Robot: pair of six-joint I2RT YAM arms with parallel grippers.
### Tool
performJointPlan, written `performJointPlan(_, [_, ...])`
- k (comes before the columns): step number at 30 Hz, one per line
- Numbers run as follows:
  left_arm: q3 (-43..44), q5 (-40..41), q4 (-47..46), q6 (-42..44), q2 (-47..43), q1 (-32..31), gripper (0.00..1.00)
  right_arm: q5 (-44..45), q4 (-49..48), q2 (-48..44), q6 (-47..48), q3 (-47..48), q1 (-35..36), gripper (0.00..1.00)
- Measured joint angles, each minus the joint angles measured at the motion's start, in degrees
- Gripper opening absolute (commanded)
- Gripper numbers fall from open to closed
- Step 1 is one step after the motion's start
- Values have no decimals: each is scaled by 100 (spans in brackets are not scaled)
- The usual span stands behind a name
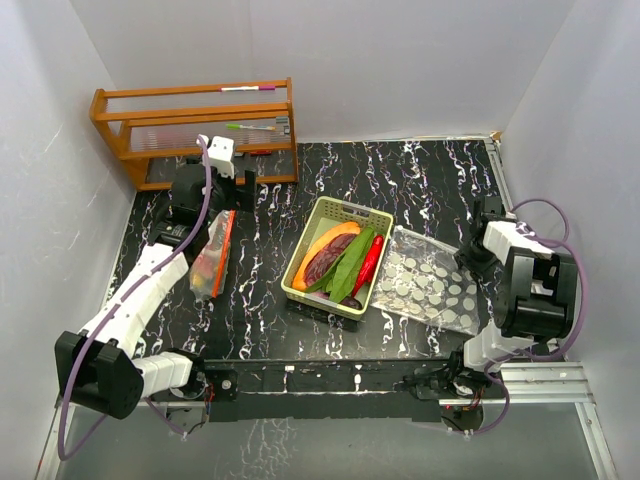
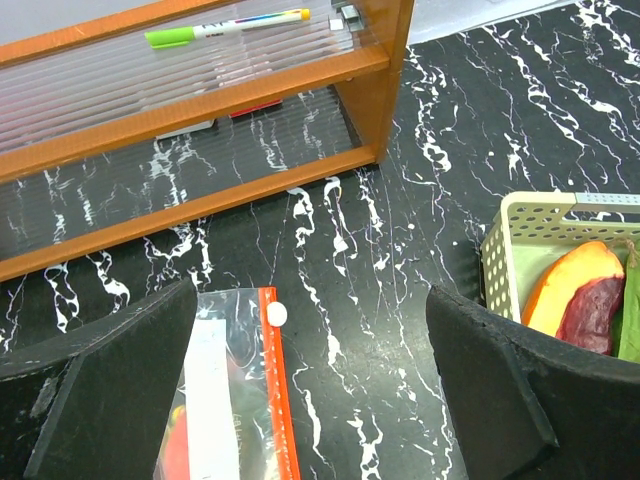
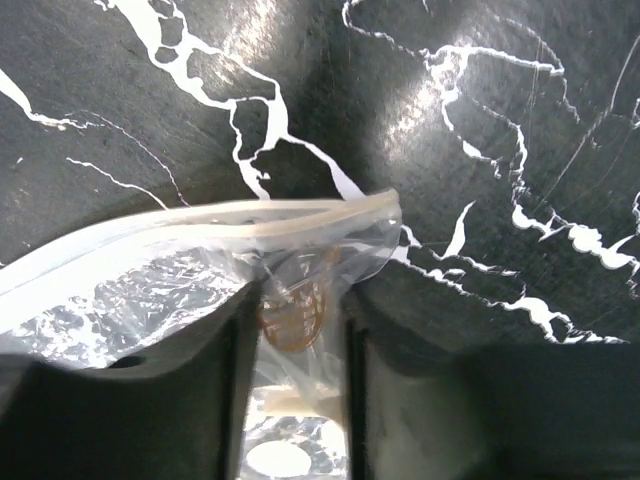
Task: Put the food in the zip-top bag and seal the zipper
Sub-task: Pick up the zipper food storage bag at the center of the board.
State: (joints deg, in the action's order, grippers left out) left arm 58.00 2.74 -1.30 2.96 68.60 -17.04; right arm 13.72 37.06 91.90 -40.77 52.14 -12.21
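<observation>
Straddling the zip-top bag at its corner, the right tool stands half spread

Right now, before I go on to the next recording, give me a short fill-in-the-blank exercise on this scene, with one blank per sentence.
1. The red chilli lies in the pale green ____.
2. The right gripper has its fingers either side of the edge of a clear, dotted ____.
3. The left gripper has its jaws ____.
4. The wooden rack stands at the table's far ____ corner.
Missing words: basket; bag; open; left.
</observation>
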Motion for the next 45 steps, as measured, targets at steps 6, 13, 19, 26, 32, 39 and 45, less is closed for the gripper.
performJointPlan(6, [0,-13,0,-9,46,0,97,-96,-111,-201,22,-175,-2,8])
performJointPlan(13, [0,-173,0,-85,46,0,97,-640,-238,-1626,179,-87,11,8])
performJointPlan(19, [66,-520,-57,-262,63,0,97,-1362,-874,-2632,507,791,59,8])
performJointPlan(26, [422,-837,-214,-442,164,0,97,-2588,-1766,-2415,811,1493,101,8])
performJointPlan(32, [809,-1104,-214,-614,166,0,93,-3305,-1993,-1482,1467,2638,1029,8])
performJointPlan(39, [1530,-1707,-162,-1019,267,9,78,-4096,-2286,-1064,2225,3143,2601,8])
performJointPlan(45, [1615,-2649,-389,-1482,269,197,71,-5139,-2769,-1353,2396,2924,2538,8])
